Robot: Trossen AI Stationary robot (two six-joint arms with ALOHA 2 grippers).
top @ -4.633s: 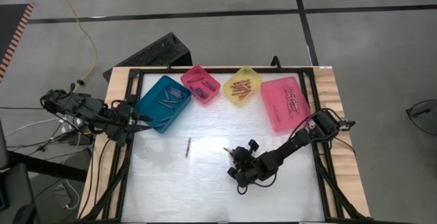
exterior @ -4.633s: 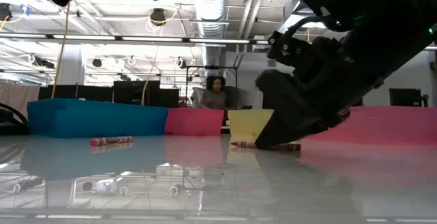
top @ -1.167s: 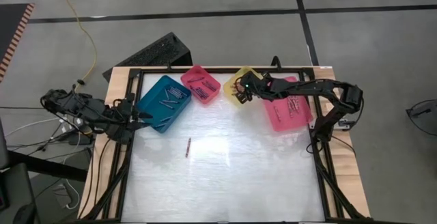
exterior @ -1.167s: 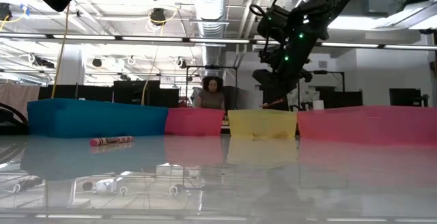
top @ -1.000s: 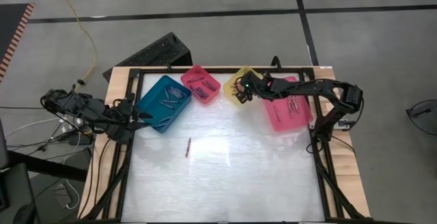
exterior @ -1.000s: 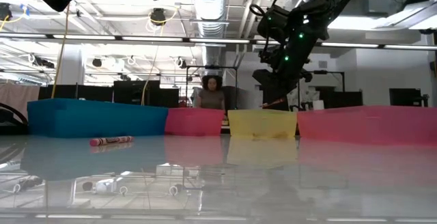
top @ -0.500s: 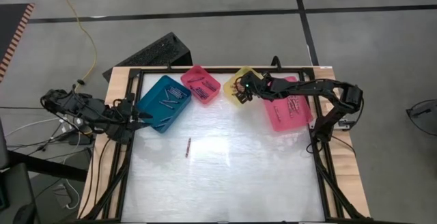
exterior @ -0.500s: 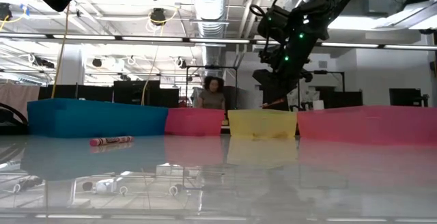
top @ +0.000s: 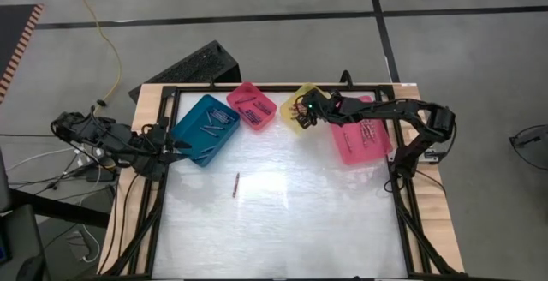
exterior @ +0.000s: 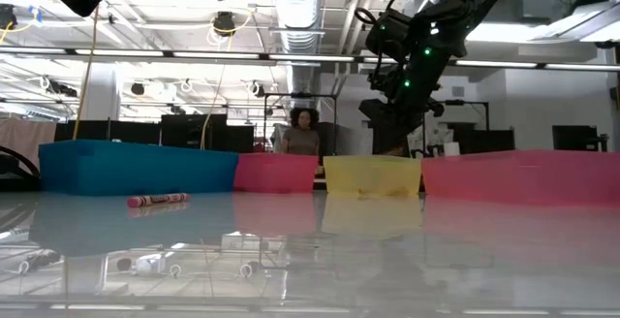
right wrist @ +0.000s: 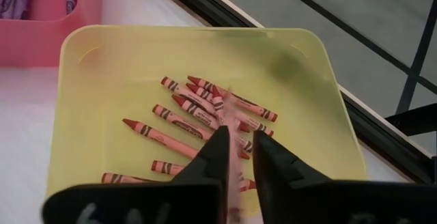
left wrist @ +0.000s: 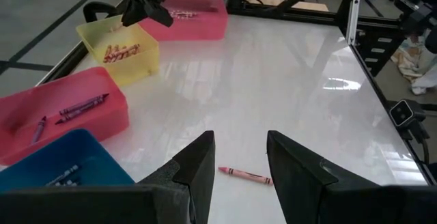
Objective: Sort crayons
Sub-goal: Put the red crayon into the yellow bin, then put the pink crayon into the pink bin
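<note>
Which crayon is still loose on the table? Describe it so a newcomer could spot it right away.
Start at the white table and find the teal bin at its back left. In front of that bin, on bare tabletop, lies one red crayon. It is the only crayon outside a bin.

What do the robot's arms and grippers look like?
Both arms are dark, jointed links with black cables along them. The right arm shows small green lights near its wrist. Each gripper, left gripper and right gripper, ends in two flat, dark, tapering fingers. No markings are readable.
</note>
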